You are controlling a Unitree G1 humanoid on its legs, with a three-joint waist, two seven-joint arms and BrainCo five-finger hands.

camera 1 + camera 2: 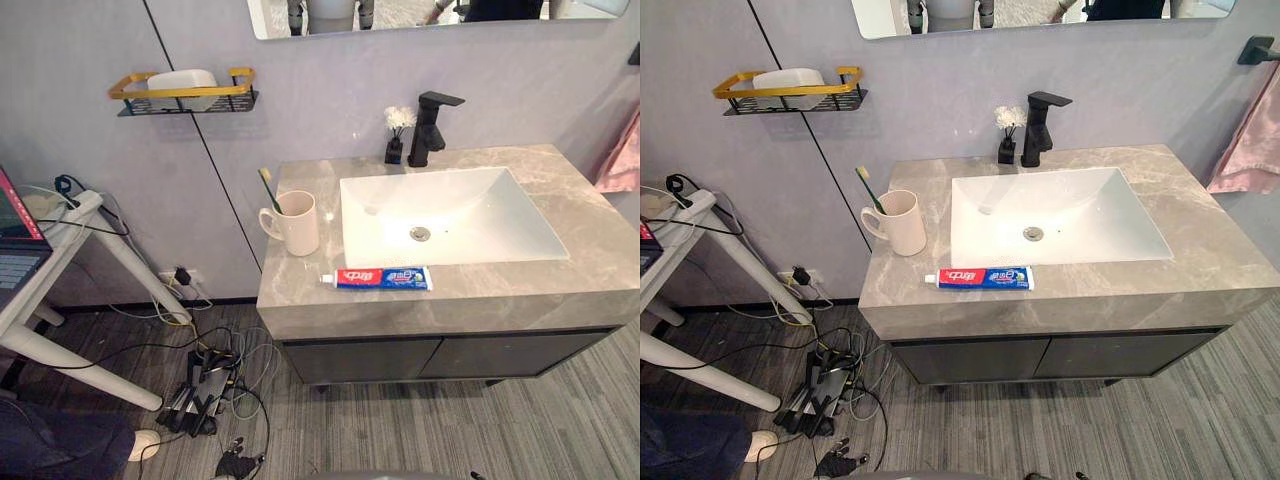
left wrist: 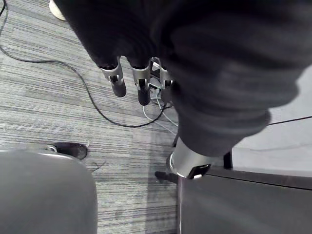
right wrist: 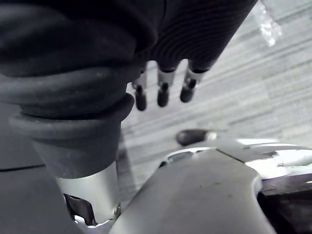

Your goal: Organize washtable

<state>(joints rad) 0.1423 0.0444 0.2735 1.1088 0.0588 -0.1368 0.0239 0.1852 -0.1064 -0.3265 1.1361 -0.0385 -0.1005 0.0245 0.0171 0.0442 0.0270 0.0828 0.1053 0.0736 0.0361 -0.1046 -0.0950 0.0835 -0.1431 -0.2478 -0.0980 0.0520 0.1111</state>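
A red, white and blue toothpaste tube (image 1: 378, 279) lies flat on the grey marble washtable (image 1: 560, 285), along its front edge before the white sink (image 1: 505, 232). At the table's left stands a cream mug (image 1: 298, 224) with a green-handled toothbrush (image 1: 268, 190) leaning in it. My left hand (image 2: 127, 78) hangs low over the grey floor with its fingers straight and nothing in them. My right hand (image 3: 163, 85) likewise hangs above the floor, fingers relaxed and empty.
A black faucet (image 1: 430, 127) and a small black vase of white flowers (image 1: 397, 131) stand behind the sink. A yellow-rimmed wall shelf (image 1: 182, 92) holds a white soap dish. A white side table (image 1: 60, 245) and a tangle of cables (image 1: 205, 385) lie left. A pink towel (image 1: 622, 155) hangs right.
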